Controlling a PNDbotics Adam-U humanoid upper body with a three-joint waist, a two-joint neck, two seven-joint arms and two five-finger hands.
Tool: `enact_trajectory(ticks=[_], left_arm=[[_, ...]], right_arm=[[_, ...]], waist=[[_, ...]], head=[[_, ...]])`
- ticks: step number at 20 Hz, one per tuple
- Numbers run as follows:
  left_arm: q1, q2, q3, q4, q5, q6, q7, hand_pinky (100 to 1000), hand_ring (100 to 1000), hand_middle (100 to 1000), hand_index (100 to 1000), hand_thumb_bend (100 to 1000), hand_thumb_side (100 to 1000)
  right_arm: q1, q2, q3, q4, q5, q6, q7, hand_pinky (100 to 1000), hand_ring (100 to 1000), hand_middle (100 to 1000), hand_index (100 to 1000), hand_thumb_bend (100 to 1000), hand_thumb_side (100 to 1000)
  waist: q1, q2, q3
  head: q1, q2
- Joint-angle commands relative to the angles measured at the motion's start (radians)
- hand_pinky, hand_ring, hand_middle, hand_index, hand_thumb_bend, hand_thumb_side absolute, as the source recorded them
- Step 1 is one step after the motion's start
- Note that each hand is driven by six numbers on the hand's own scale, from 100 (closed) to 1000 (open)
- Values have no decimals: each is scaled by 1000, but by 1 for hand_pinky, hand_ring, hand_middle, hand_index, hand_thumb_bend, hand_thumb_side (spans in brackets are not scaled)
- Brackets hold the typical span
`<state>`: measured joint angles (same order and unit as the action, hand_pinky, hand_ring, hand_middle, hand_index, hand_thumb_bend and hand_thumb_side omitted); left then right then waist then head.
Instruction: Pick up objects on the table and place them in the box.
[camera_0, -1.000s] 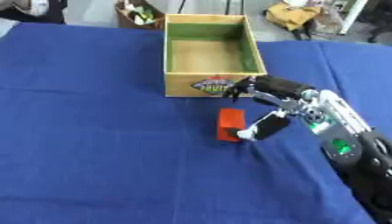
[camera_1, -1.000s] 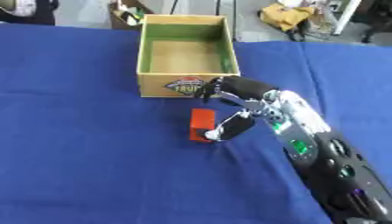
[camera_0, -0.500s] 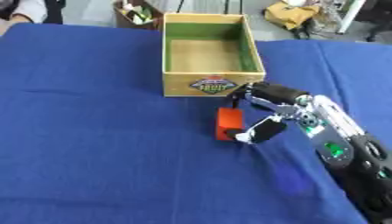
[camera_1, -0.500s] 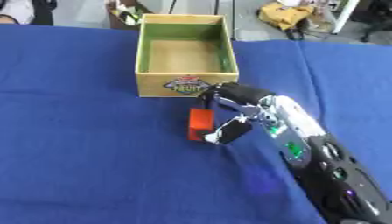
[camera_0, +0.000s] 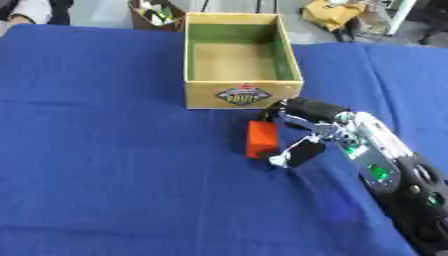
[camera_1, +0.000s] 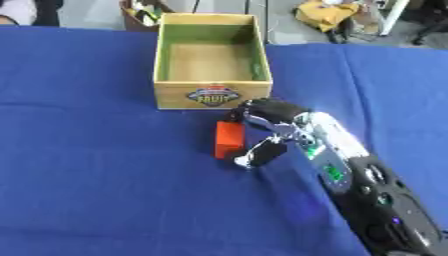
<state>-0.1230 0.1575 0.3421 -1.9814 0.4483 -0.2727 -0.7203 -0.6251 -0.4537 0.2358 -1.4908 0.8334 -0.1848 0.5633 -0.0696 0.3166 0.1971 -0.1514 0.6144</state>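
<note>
Closing in since earlier, right hand (camera_0: 302, 132) open around orange block (camera_0: 261, 138), not yet gripping it, near cardboard box (camera_0: 242, 94).

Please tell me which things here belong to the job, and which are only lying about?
Belong to the job:
- orange block on the blue cloth
- yellow box, green inside
- right hand, fingers around the block

Only lying about:
- brown container beyond the table
- yellow bundle on the floor

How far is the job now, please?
Done: nothing, the box looks empty inside. In hand: the right robot hand is open around the orange block, which is on the blue cloth. Left: lift it and place it in the box.
</note>
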Motion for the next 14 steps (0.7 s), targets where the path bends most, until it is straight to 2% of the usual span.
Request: enact_trajectory(ticks=[1, 6, 10, 14], left_arm=[[-3, 10, 5, -19, 0, -2, 2, 100, 149, 176, 435, 100, 986], [-3, 9, 5, -19, -3, -1, 2, 100, 148, 175, 434, 100, 987], [-3, 8, 5, -19, -8, 1, 3, 100, 148, 175, 434, 100, 989], [-4, 8, 6, -19, -11, 1, 5, 100, 148, 174, 434, 100, 989]], right_arm=[[-16, -11, -4, -9, -8, -3, 4, 788, 809, 585, 840, 359, 426], [-17, -11, -5, -18, -20, 3, -20, 776, 793, 505, 742, 322, 502], [-16, -12, -6, -23, -25, 11, -51, 761, 773, 443, 660, 219, 573], [-15, -14, -6, -23, -28, 18, -85, 747, 751, 378, 564, 100, 603]], waist=[[7, -14, 0], [7, -13, 0], [7, -13, -1], [7, -12, -1]], head=[[-3, -9], [-1, -8], [2, -9], [3, -11]])
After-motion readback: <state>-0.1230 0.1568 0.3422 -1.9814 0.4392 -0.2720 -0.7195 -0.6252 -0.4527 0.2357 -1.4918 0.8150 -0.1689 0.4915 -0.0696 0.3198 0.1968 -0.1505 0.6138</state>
